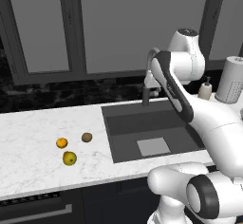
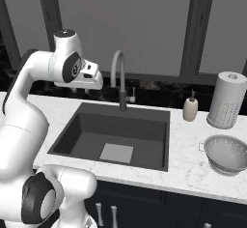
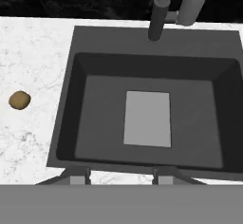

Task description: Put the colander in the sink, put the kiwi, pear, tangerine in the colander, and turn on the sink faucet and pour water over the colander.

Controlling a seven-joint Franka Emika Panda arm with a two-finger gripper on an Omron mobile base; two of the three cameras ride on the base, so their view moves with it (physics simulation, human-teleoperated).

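Note:
The colander [image 2: 226,153] sits on the counter right of the sink [image 2: 116,135], empty. On the counter left of the sink lie the tangerine [image 1: 61,143], the kiwi [image 1: 87,137] and the pear [image 1: 70,158]. The sink faucet [image 2: 119,77] arches over the basin's back edge. My gripper [image 2: 86,90] hangs high above the sink's front edge and points down. In the hand view its tips [image 3: 121,174] stand apart with nothing between them, over the sink [image 3: 95,123]; the kiwi [image 3: 19,100] shows at the left and the faucet [image 3: 159,19] at the top.
A soap pump bottle [image 2: 190,108] and a grey paper towel roll [image 2: 226,100] stand behind the colander at the back right. Dark windows and a black backsplash run behind the white marble counter [image 1: 33,133].

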